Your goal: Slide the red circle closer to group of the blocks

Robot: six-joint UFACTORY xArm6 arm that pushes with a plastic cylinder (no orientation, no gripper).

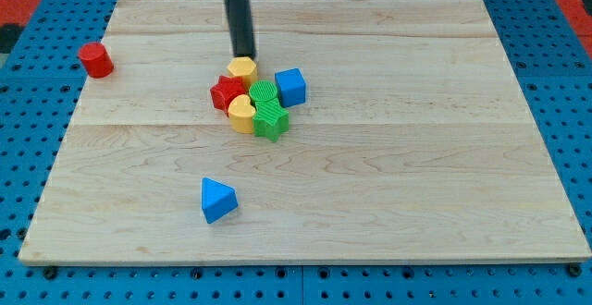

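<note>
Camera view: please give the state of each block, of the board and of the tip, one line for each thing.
red circle: alone, near the board's left edge, far from the group.
yellow hexagon: in the group, at its top.
red star: in the group, left side.
yellow heart: in the group, bottom left.
green blocks: in the group, two together.
blue cube: in the group, right side.
blue triangle: alone, toward the view's bottom.
my tip: just above the yellow hexagon.
board: flat.

Straight dark cylindrical rod point(240, 18)
</note>
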